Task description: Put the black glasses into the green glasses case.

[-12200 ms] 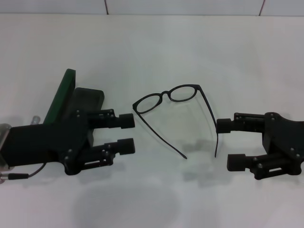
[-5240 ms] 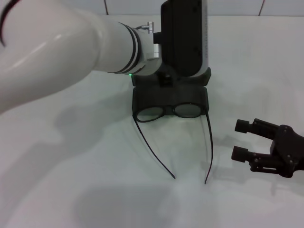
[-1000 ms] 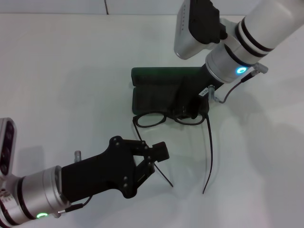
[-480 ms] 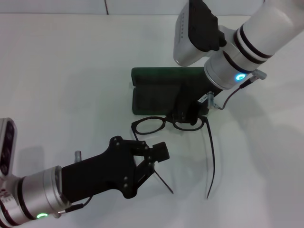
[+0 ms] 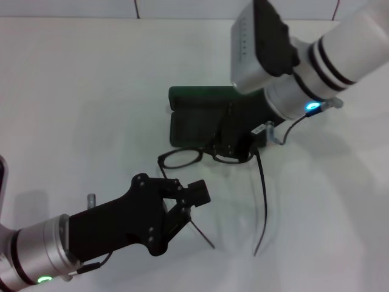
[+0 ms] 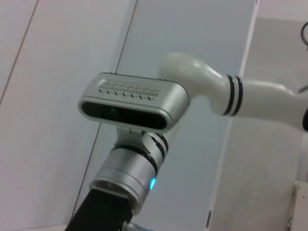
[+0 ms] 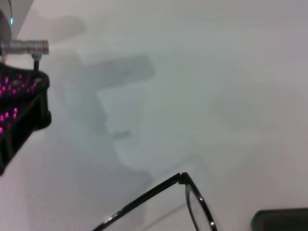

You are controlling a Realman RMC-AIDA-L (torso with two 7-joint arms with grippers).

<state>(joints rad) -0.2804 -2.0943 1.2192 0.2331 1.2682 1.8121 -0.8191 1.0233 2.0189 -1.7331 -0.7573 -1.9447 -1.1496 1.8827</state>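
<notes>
**Glasses gripped at the front frame, drawn off the case edge**

Right arm reaches down from above over the green glasses case, wrist bent so that my right gripper sits at the case's near edge. Its fingers are closed on the black glasses at the front frame, by the rim on my right side. The case lies open on the white table, lid folded away from me, dark lining up.

The glasses are just in front of the case, on my side of it. The rim on my left side shows clear of the case's near edge; both temple arms run from the frame toward me across the table.

My left gripper is held sideways above the table, well short of the case on my side and toward my left, fingers nearly shut. One temple arm passes under its fingertips; whether they touch I cannot tell.

Against half a second ago: the frame has slid toward my left along the case's near edge and turned slightly. My left gripper has shifted a little, its fingers nearly shut as before.
</notes>
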